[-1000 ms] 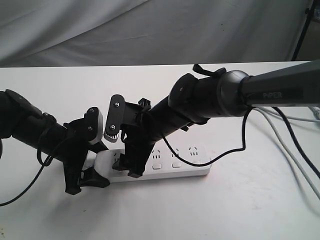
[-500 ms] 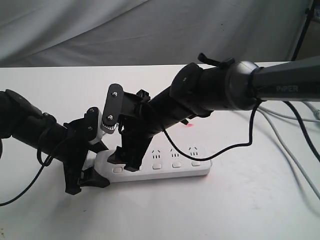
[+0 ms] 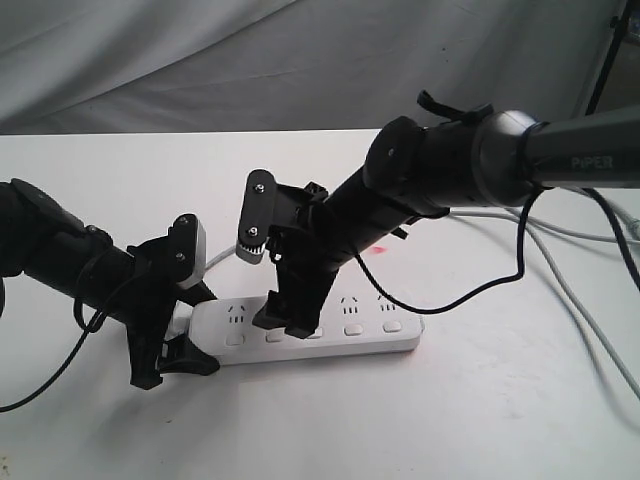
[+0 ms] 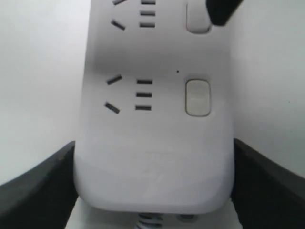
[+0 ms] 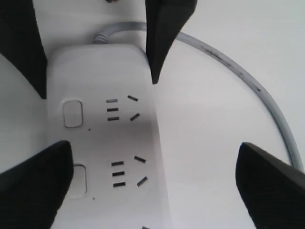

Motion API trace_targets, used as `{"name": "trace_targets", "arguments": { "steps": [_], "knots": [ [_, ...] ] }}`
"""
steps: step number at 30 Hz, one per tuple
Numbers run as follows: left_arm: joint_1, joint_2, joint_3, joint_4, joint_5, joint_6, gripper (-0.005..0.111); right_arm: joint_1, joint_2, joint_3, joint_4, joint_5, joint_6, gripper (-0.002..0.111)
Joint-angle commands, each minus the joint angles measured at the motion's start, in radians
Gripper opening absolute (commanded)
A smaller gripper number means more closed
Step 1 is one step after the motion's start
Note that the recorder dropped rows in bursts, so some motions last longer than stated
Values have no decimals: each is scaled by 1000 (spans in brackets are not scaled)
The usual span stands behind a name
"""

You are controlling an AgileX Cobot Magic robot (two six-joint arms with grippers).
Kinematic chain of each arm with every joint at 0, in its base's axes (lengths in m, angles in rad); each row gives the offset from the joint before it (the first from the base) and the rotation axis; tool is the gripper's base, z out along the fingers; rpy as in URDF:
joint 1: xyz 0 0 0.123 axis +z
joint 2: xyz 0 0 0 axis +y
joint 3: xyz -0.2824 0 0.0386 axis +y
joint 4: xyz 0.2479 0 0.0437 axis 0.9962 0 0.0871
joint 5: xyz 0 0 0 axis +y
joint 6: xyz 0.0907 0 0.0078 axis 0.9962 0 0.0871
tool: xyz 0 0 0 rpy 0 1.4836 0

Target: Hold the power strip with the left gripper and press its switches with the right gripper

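The white power strip (image 3: 345,322) lies flat on the white table. My left gripper (image 3: 195,328) is shut on its left, cord end: its black fingers (image 4: 38,183) press against both long sides of the power strip (image 4: 152,143). My right gripper (image 3: 285,322) hangs open over the strip's left half. In the right wrist view one fingertip (image 5: 35,183) covers part of the second of its switches (image 5: 78,179), and the first switch (image 5: 73,113) is bare. Further switches (image 3: 351,328) show to the right. The grey cord (image 5: 248,86) curves away behind.
Grey cables (image 3: 590,290) trail over the table's right side, and a loose black cable (image 3: 470,290) loops down from the right arm. A grey cloth backdrop (image 3: 200,60) hangs behind, with a dark stand leg (image 3: 605,60) at the top right.
My right gripper has shifted to the right along the strip, from the leftmost switch toward the following ones, staying open. The left gripper and the strip have not moved.
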Motion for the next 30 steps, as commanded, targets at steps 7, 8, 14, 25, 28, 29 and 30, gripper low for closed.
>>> {"name": "trace_targets", "arguments": {
  "steps": [7, 8, 14, 25, 28, 29, 30],
  "knots": [
    [-7, 1, -3, 8, -41, 5, 0, -15, -9, 4, -11, 10, 3, 85],
    [-7, 1, -3, 8, -41, 5, 0, -15, -7, 4, -11, 8, 3, 85],
    [-7, 1, -3, 8, -41, 5, 0, -15, 6, 4, -11, 3, -5, 85],
    [-7, 1, -3, 8, -41, 5, 0, -15, 25, 4, -4, -7, -18, 85],
    [-7, 1, -3, 8, -41, 5, 0, -15, 25, 4, -4, -7, -18, 85],
    [-7, 1, -3, 8, -41, 5, 0, -15, 25, 4, -8, -7, -20, 85],
    [-7, 1, -3, 8, -41, 5, 0, -15, 25, 4, -8, -7, -20, 85]
  ]
}}
